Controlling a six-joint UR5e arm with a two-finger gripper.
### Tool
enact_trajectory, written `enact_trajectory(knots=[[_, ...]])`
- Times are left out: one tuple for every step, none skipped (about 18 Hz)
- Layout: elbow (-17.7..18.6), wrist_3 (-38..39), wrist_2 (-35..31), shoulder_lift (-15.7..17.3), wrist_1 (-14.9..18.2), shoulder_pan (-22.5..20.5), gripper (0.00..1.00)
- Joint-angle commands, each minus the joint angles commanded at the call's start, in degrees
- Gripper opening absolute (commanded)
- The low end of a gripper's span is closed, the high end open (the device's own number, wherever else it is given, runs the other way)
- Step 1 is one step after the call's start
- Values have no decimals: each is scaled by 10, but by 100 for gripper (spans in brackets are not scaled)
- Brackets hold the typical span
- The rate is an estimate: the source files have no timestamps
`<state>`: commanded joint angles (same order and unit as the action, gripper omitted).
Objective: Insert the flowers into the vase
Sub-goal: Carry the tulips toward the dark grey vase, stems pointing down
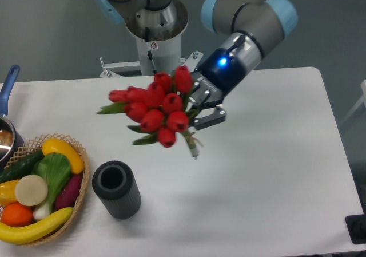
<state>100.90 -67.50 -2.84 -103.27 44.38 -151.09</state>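
The flowers (155, 109) are a tight bunch of red tulip buds with green leaves, held in the air above the middle of the table. The buds point left and the short stems point down to the right. My gripper (201, 109) is shut on the flowers at the stem end, reaching in from the upper right. The vase (116, 189) is a small dark grey ribbed cylinder with a round hole on top. It stands upright on the table, below and to the left of the bunch, apart from it.
A woven basket (84, 174) of vegetables and fruit sits at the front left, close to the vase. A pot with a blue handle (8, 85) is at the left edge. The robot base (154, 39) stands at the table's far side.
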Motion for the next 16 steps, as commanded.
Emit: enact_trajectory(knots=[[0, 0, 17, 0, 0, 1, 30], [0, 0, 27, 0, 0, 2, 30], [1, 0, 31, 0, 0, 4, 30], [0, 0, 34, -1, 0, 11, 30], [0, 0, 35, -1, 0, 18, 30], [1, 0, 35, -2, 0, 22, 30], [1, 0, 36, -2, 0, 25, 30], [-3, 0, 36, -4, 0, 32, 30], [-9, 0, 37, -13, 0, 41, 30], [-14, 0, 37, -17, 0, 48, 30], [-15, 0, 37, -18, 0, 53, 30], [-15, 0, 39, -21, 0, 56, 30], [-16, 0, 44, -21, 0, 62, 30], [-17, 0, 55, -24, 0, 65, 30], [-18, 0, 60, -27, 0, 67, 30], [-17, 0, 61, -31, 0, 71, 30]])
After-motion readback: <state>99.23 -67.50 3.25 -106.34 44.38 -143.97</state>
